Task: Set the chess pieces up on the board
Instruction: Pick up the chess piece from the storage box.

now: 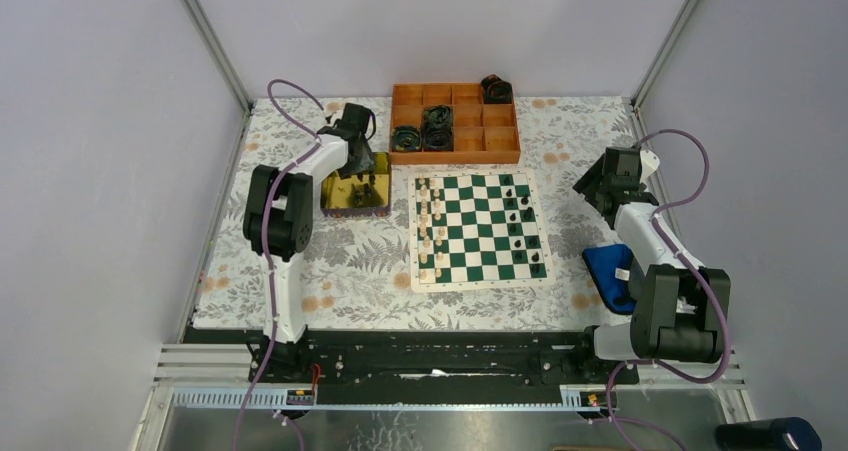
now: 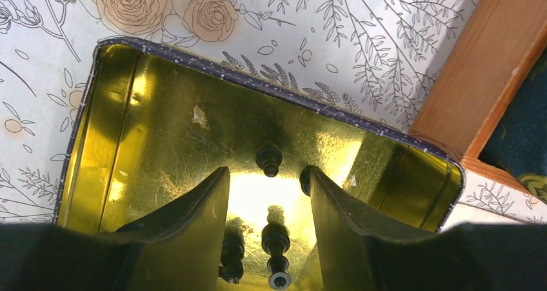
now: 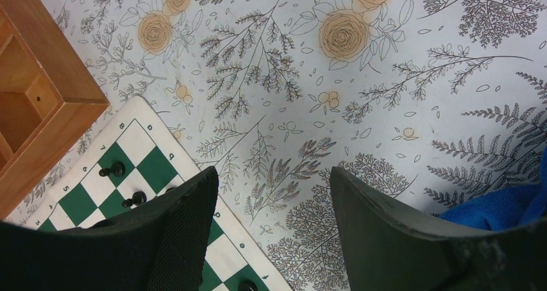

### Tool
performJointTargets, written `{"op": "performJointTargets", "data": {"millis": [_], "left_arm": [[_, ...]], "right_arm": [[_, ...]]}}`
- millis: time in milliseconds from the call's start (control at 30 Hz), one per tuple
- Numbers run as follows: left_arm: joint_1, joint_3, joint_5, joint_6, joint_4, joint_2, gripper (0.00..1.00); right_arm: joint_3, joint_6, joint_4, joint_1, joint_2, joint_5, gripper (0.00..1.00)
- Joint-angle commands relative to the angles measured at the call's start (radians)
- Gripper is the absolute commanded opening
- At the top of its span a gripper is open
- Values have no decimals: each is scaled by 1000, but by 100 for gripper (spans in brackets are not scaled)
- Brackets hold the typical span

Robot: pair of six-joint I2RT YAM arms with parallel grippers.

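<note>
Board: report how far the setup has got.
Done: cream-white pieces line the left side of the board; some black pieces stand on its right. In hand: the left gripper hangs open over the yellow tin, holding nothing. Left: black chessmen lying in the tin have yet to reach the board. The right gripper is open beside the board.

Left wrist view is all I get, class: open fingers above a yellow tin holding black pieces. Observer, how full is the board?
Observer: The board is partly set; cream-white pieces line its left columns.
Operator: Any black ones placed?
Observer: Yes, several black pieces stand along its right columns.
Operator: Where is the other arm?
Observer: The right gripper hangs open over the tablecloth just off the board's right edge, holding nothing.
</note>
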State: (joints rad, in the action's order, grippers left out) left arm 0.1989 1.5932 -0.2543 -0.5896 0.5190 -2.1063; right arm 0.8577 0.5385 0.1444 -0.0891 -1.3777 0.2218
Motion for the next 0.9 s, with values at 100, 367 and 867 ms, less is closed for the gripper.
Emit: {"op": "performJointTargets", "data": {"millis": [100, 367, 867], "left_arm": [[-20, 33, -13, 13, -10, -17, 55], [-30, 37, 0, 15, -14, -29, 52], [-41, 43, 18, 11, -17, -54, 34]], "right_arm": [[30, -14, -28, -6, -13, 4, 71], [32, -9, -28, -6, -21, 5, 71], [33, 1, -31, -6, -23, 5, 71]]}}
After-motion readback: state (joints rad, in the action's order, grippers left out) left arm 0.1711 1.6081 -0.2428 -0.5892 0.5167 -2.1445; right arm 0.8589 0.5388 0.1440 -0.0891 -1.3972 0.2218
